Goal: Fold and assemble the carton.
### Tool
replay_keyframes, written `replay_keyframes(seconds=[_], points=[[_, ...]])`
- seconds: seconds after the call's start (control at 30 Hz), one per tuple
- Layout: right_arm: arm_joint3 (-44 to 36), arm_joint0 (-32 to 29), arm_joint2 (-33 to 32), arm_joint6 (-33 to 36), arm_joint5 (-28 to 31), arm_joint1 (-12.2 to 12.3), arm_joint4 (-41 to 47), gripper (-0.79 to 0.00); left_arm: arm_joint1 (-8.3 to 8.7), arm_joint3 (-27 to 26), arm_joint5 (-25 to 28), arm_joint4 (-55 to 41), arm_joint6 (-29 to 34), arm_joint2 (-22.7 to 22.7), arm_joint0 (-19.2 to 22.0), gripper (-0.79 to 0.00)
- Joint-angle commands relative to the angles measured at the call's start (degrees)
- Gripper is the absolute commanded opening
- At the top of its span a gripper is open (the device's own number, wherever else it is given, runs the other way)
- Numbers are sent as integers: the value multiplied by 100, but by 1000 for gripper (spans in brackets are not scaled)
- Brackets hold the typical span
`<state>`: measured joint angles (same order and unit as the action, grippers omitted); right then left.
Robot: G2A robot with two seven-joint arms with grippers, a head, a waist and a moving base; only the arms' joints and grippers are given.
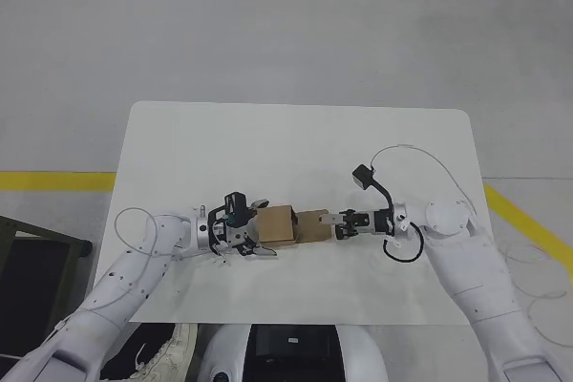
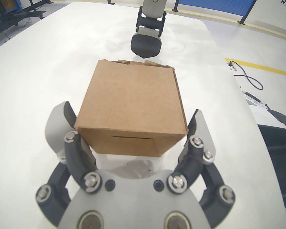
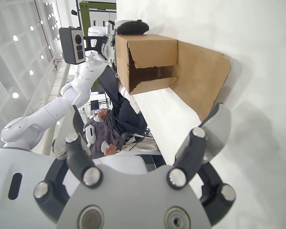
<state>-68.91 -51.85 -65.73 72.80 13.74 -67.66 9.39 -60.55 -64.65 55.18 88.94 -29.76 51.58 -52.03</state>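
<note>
A brown carton is held on its side above the middle of the white table. My left gripper is open around the carton at its closed end, one finger by each side wall. The far end of the carton is open, with torn inner flaps and one large flap sticking out above the table. My right gripper is open at that end, with one finger beside the large flap's edge. From above, the right gripper sits just past the flap.
A thin white cable arcs over the table's right side. Bare table surface stretches behind the carton, towards the far edge. The front edge of the table runs close to both arms.
</note>
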Motion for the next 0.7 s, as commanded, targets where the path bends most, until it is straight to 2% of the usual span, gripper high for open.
replay_keyframes(seconds=[0.0,0.67], points=[[59,-1,25,0,67,1,39,0,2,-9,4,-8,12,5,-4,0],[999,323,544,-185,650,-184,907,0,6,-77,-16,-45,70,27,-34,0]])
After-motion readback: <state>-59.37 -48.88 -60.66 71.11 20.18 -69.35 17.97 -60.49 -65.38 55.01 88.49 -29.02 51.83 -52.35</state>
